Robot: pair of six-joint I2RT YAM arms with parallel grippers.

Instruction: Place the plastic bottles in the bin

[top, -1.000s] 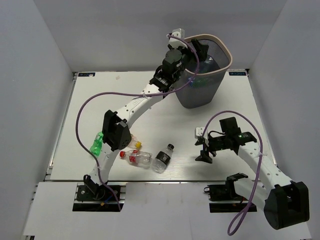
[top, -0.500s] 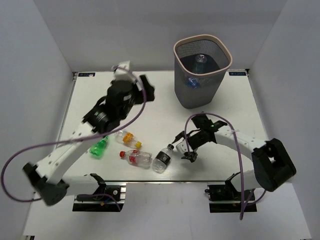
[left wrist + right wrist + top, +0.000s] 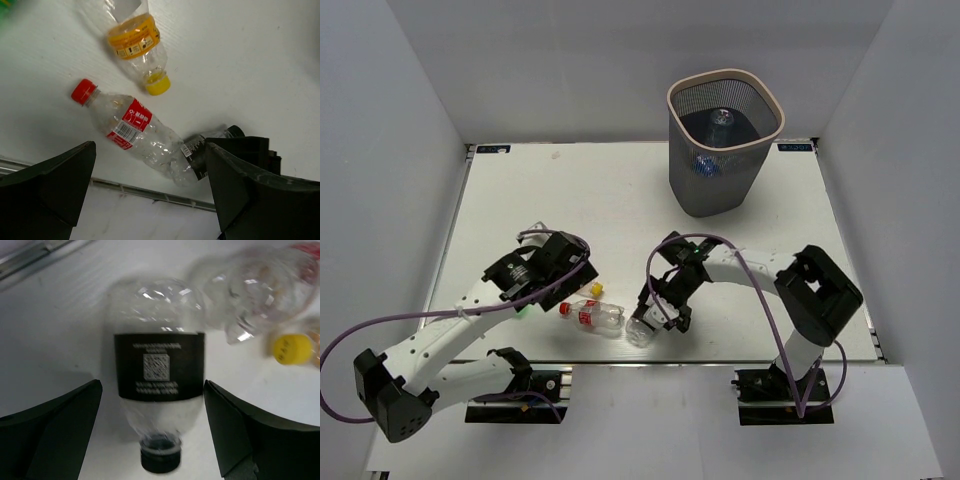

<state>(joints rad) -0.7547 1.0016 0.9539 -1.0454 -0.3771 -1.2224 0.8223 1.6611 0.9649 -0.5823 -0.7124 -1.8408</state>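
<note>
A clear plastic bottle with a black label and black cap point(image 3: 159, 365) lies on its side by the near edge of the white tabletop point(image 3: 620, 190), about midway along it. A clear bottle with a red label and red cap point(image 3: 132, 125) lies right beside its base. An orange-labelled bottle with a yellow cap point(image 3: 140, 47) lies just behind that.

The tall dark grey wire-mesh bin point(image 3: 715, 190) with a pale rim stands at the far edge, toward the far right corner. A blue-tinted bottle point(image 3: 720, 120) is inside it.

The right gripper point(image 3: 152, 385) is spread wide, with one finger on each side of the black-labelled bottle, not gripping it. The left gripper point(image 3: 150, 150) hangs released above the red-capped bottle.
</note>
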